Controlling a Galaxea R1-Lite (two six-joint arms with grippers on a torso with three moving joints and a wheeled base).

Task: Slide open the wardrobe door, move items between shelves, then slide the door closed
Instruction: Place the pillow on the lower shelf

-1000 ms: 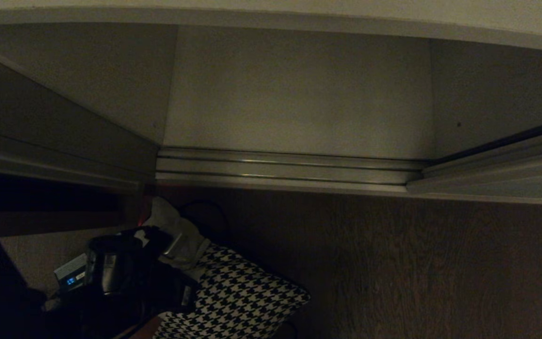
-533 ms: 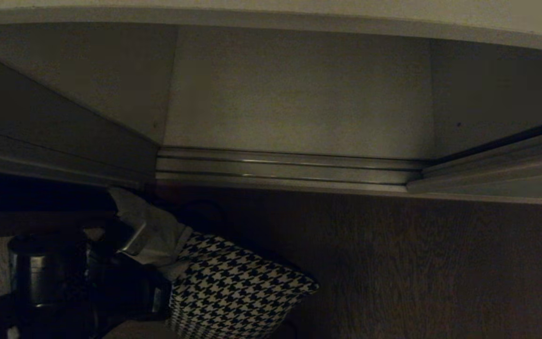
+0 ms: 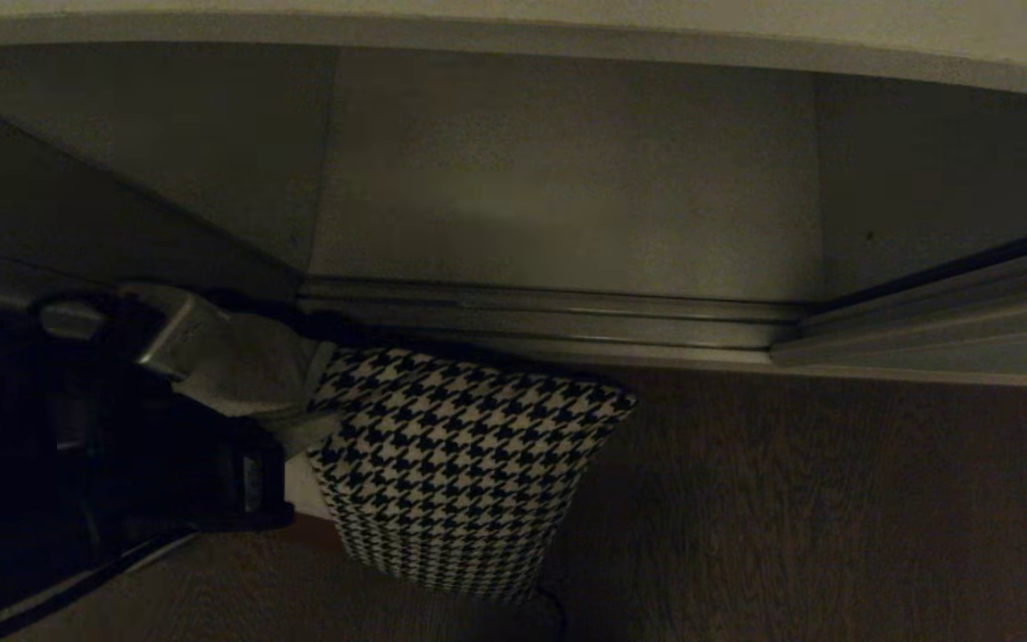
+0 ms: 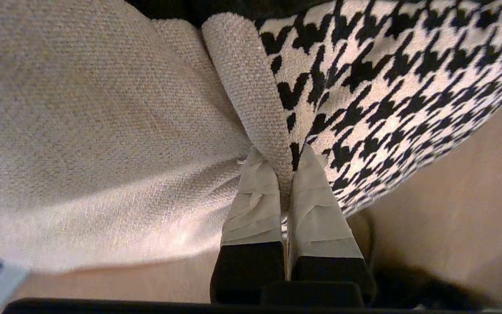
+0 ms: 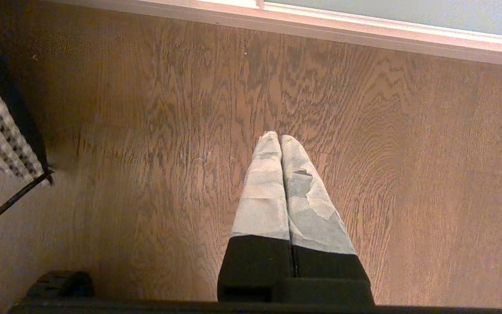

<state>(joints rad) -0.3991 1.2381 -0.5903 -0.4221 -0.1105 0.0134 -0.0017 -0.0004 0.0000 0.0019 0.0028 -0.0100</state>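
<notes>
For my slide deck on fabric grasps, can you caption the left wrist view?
Left pincer shut on a fold of the houndstooth cushion, where its cream strip meets the pattern.

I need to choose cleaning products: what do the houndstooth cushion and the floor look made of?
The square black-and-white houndstooth cushion looks like coarse woven fabric; the weave shows on its cream strip. The dark brown floor looks like wood or wood-look laminate, with printed or real grain and a matte finish.
</notes>
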